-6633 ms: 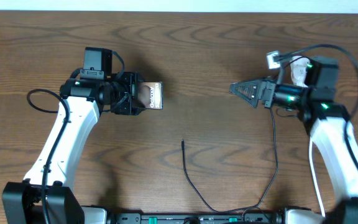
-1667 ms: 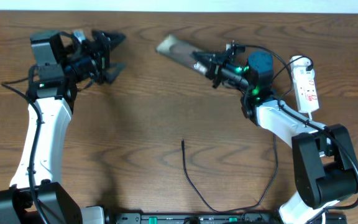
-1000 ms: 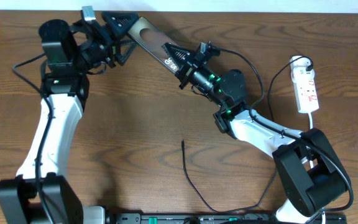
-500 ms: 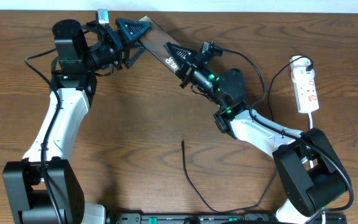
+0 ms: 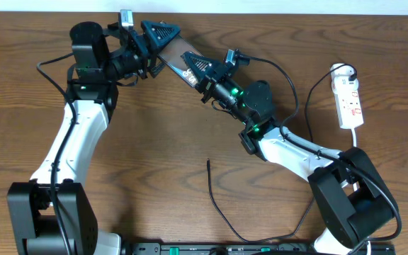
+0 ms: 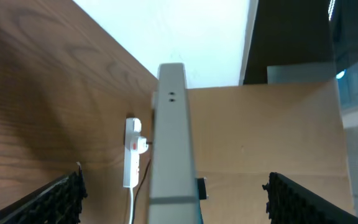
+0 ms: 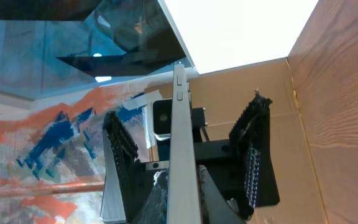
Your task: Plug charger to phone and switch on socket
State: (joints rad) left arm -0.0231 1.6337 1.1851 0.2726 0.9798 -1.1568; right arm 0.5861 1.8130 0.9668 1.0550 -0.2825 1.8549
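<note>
1. The right gripper (image 5: 198,68) is closed tight on the phone (image 5: 180,55). It grips the end that carries the white lettering.
2. The phone is lifted above the far side of the table (image 5: 140,163). It lies slanted between the two grippers, and its other end points toward the left arm.
3. In the right wrist view the phone shows only as a thin grey edge (image 7: 180,149) rising from between the gripper's own fingers.
4. The left gripper (image 5: 160,48) is spread wide, with one finger on each side of the free end of the phone.
5. In the left wrist view its two ribbed fingers (image 6: 55,199) stand well apart from the phone edge. The edge runs up the middle and touches neither of them.
6. The charger (image 5: 222,212) lies on the table near the front. Its small tip is free on the wood, well apart from the phone.
7. From the tip the cable curves down toward the front edge and then goes up on the right side, behind the right arm.
8. The socket (image 5: 349,103) lies flat on the right side of the table, away from both grippers.
9. I cannot tell whether the charger's plug sits in the socket, because the arm hides that stretch of the cable.
</note>
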